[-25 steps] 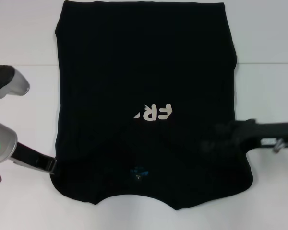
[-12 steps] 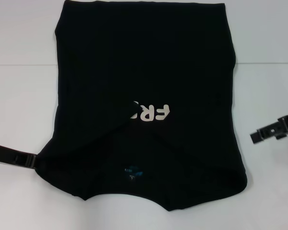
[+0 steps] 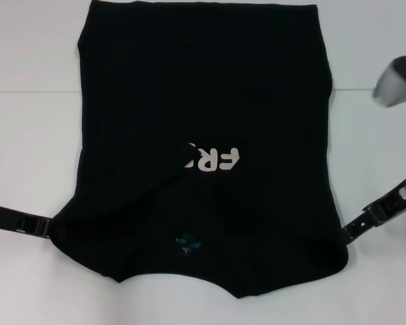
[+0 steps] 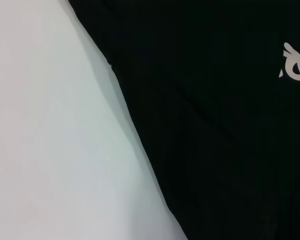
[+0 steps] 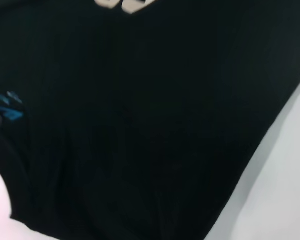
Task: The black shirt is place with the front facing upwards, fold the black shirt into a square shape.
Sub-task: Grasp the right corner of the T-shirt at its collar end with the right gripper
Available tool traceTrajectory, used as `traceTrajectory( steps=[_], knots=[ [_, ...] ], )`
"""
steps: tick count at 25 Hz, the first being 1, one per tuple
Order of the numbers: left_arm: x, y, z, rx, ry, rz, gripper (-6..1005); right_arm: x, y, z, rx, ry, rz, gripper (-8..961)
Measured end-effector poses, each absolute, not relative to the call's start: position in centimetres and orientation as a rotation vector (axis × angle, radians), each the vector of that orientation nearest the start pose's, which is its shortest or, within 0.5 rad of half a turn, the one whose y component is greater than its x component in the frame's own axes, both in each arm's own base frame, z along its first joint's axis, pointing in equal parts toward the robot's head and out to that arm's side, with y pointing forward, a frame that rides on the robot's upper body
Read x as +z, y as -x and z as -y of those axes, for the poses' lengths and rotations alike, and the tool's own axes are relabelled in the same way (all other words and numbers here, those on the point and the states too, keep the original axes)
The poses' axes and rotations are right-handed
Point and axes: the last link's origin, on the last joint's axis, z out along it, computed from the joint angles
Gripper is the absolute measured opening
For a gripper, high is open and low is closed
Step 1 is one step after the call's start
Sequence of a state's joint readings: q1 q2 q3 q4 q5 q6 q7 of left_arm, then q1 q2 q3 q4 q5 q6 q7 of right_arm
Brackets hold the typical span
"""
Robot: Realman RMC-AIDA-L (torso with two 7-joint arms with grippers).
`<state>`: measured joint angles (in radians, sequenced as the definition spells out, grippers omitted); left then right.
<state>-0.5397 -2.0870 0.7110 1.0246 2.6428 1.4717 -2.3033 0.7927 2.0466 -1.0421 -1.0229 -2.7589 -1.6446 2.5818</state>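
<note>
The left gripper [image 3: 49, 226] sits at the near left corner of the black shirt [image 3: 203, 122], touching the cloth edge; whether it is clamped on the fabric or merely against it cannot be told. The shirt itself lies flat on the white table [image 3: 27, 156], spread across the middle of the work area, collar end toward the robot, with both side flaps already turned inward so part of the white "FREE!" print [image 3: 213, 160] is covered and the small blue neck label [image 3: 188, 242] shows near the front. The right gripper [image 3: 347, 231] reaches the near right corner, tip at the cloth edge; its grip also cannot be told.

The step in hand looks like taking both near corners for the lengthwise fold. The next move likely calls for both grippers to pinch firmly, lift together and carry the near edge evenly toward the far hem.

Count: 1 shirt, 1 print, 1 label, 2 grippers.
</note>
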Motion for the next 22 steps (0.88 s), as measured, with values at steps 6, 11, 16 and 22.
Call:
traceTrajectory(
  steps=[6, 11, 16, 22],
  knots=[
    [4.7, 31.0, -34.5, 0.089, 2.276, 1.473, 16, 1.1, -20.5, -38.3, -0.64, 2.455, -1.229, 896],
    [4.8, 31.1, -34.6, 0.091, 2.272, 1.469, 16, 0.4, -20.2, -38.3, -0.658, 2.481, -1.188, 890],
    [4.9, 31.2, -34.6, 0.089, 2.27, 1.469, 16, -0.5, -20.4, -38.4, -0.673, 2.487, -1.166, 885],
    [5.0, 31.2, -34.6, 0.09, 2.267, 1.467, 16, -1.2, -20.4, -38.3, -0.692, 2.505, -1.159, 879]
  ],
)
